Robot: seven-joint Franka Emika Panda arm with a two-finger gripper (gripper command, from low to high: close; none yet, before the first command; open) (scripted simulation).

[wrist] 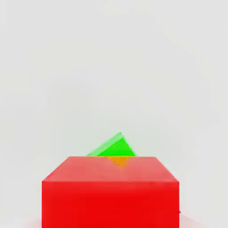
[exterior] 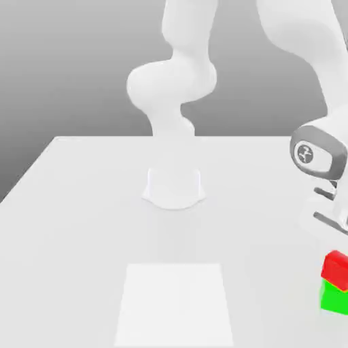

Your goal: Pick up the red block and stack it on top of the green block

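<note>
You see the red block resting on the green block at the worktop edge; gripper still closed on the red block.

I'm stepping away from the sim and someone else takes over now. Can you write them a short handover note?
Gripper: closed, holding the red block on the stack at the exterior view's right edge.
Red block: sits on top of the green block, turned at a different angle so a green corner pokes out in the hand view.
Done: pick and stack, block not yet released.
Left: release the block, pull the arm clear and check the stack stands.
</note>
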